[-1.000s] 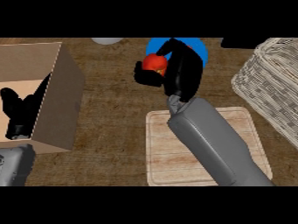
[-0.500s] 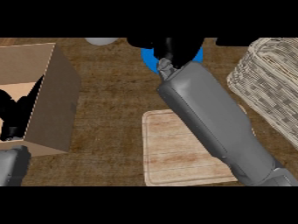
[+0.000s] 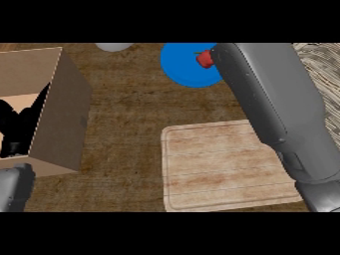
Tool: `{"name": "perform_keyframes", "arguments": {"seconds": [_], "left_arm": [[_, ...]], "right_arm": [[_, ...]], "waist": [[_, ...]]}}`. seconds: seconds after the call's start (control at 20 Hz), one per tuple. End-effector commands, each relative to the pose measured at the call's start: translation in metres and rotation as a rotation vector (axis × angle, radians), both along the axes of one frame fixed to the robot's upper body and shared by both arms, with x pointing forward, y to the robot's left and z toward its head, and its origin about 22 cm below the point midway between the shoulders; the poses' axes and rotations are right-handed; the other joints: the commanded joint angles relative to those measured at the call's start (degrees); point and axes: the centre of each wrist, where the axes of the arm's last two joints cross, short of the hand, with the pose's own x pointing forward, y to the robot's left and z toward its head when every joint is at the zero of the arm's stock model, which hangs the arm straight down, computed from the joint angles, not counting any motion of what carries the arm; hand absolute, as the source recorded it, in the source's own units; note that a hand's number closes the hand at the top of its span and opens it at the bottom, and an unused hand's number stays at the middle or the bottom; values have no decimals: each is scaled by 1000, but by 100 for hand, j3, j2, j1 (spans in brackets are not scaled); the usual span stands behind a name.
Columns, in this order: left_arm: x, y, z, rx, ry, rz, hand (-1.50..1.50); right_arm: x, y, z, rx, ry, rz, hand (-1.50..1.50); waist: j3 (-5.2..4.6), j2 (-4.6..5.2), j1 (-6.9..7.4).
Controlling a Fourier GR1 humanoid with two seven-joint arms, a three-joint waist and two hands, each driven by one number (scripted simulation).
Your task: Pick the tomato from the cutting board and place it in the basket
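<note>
1. Tomato (image 3: 204, 59) peeks out just left of the right forearm (image 3: 275, 109), over the blue plate (image 3: 187, 67).
2. Right hand hidden; grip state can't tell.
3. Left hand (image 3: 14, 127) relaxed, fingers apart, in the cardboard box (image 3: 62, 114).
4. Likely light, soft, slick: cradle around its middle, no squeezing.

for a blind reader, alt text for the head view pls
The grey right forearm reaches across an empty cutting board, a red tomato showing beside it above a blue plate. Cardboard box left, wicker basket right.
</note>
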Motion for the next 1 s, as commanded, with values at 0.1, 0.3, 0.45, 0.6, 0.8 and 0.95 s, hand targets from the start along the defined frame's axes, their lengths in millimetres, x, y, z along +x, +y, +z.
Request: {"name": "perform_keyframes", "arguments": {"seconds": [0.1, 0.3, 0.45, 0.6, 0.8, 0.95], "left_arm": [[-11, -9, -8, 5, 7, -5, 0], [-3, -1, 4, 2, 1, -1, 0], [-8, 9, -4, -21, 12, 10, 0], [3, 11, -11, -13, 3, 34, 0], [-4, 21, 9, -10, -4, 15, 0], [-10, 17, -9, -21, -1, -5, 0]], "right_arm": [[25, -48, -12, 12, 76, -235, 150], [25, -93, 0, 39, 73, -279, 150], [22, -110, -1, 13, 105, -283, 150], [10, -124, -20, 41, 108, -254, 150], [2, -146, -53, 7, 110, -269, 150], [-5, -181, -55, 27, 70, -269, 150]], "waist": [[3, 13, 29], [6, -7, -64], [5, -13, -62], [3, -13, -127], [5, -14, -73], [5, -4, -59]]}}
